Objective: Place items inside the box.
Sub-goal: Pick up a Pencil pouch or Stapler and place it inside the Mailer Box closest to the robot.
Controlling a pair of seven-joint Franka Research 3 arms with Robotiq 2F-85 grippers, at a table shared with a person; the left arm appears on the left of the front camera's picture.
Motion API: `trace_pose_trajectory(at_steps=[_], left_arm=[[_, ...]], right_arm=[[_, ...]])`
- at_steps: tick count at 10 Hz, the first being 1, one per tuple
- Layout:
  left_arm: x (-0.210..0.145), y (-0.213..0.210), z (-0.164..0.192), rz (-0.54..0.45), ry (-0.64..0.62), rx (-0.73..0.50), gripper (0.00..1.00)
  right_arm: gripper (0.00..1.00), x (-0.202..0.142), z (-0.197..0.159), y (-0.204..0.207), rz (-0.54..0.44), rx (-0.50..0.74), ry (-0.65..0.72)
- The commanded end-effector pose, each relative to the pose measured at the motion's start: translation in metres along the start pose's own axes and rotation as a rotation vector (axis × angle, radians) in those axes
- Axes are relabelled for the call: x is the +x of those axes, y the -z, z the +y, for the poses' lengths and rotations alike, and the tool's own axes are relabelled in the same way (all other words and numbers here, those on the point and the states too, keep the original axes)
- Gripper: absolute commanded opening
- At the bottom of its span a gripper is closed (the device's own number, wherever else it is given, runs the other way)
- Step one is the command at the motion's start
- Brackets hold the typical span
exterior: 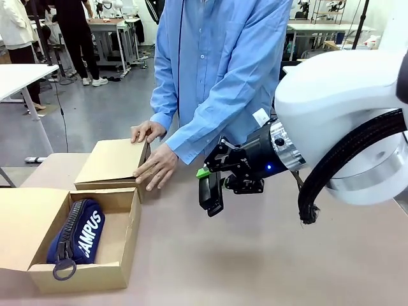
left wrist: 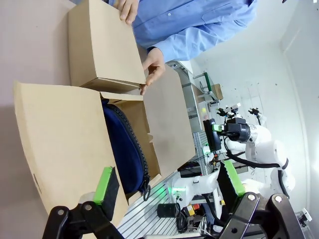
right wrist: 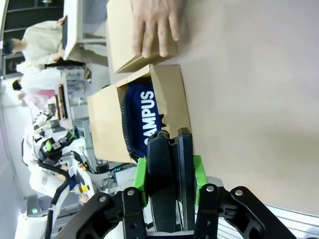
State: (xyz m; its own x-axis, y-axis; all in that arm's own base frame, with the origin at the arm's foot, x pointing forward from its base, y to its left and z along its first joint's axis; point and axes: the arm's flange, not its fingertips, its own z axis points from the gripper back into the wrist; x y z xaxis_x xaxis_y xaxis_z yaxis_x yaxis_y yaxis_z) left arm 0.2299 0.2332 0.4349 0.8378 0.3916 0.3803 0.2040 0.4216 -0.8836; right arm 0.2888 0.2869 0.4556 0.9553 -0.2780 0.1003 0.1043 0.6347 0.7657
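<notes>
My right gripper (exterior: pixel 210 185) is shut on a black stapler (exterior: pixel 211 192) and hangs well above the table's middle, right of the open cardboard box (exterior: pixel 131 236). In the right wrist view the stapler (right wrist: pixel 167 164) stands between the green pads (right wrist: pixel 141 174), with the box (right wrist: pixel 174 99) ahead. A navy "CAMPUS" pouch (exterior: pixel 80 236) lies inside the box. My left gripper (left wrist: pixel 169 181) is open with nothing between its fingers, looking over the box flap (left wrist: pixel 65 134) at the pouch (left wrist: pixel 124 149).
A person in a blue shirt stands at the far side with both hands (exterior: pixel 156 167) on a closed cardboard lid or second box (exterior: pixel 111 162) just behind the open one. Bare table (exterior: pixel 255 255) lies right of the box.
</notes>
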Motion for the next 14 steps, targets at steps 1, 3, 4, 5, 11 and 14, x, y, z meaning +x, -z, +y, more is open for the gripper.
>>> trace_pose_trajectory(at_steps=[1, 3, 4, 5, 11, 14], left_arm=[[0.002, 0.001, -0.002, -0.016, 0.02, -0.023, 1.0], [0.002, 0.001, -0.002, -0.016, 0.02, -0.023, 1.0], [0.002, 0.001, -0.002, -0.016, 0.02, -0.023, 1.0], [0.002, 0.001, -0.002, -0.016, 0.02, -0.023, 1.0], [0.002, 0.001, -0.002, -0.016, 0.02, -0.023, 1.0], [0.002, 0.001, -0.002, -0.016, 0.02, -0.023, 1.0]], right_arm=[[0.41, -0.002, 0.001, -0.001, -0.015, -0.002, 0.0], [0.41, -0.002, 0.001, -0.001, -0.015, -0.002, 0.0], [0.41, -0.002, 0.001, -0.001, -0.015, -0.002, 0.0], [0.41, -0.002, 0.001, -0.001, -0.015, -0.002, 0.0], [0.41, -0.002, 0.008, 0.011, -0.02, -0.013, -0.004], [0.41, -0.009, 0.062, 0.094, -0.06, 0.027, -0.001]])
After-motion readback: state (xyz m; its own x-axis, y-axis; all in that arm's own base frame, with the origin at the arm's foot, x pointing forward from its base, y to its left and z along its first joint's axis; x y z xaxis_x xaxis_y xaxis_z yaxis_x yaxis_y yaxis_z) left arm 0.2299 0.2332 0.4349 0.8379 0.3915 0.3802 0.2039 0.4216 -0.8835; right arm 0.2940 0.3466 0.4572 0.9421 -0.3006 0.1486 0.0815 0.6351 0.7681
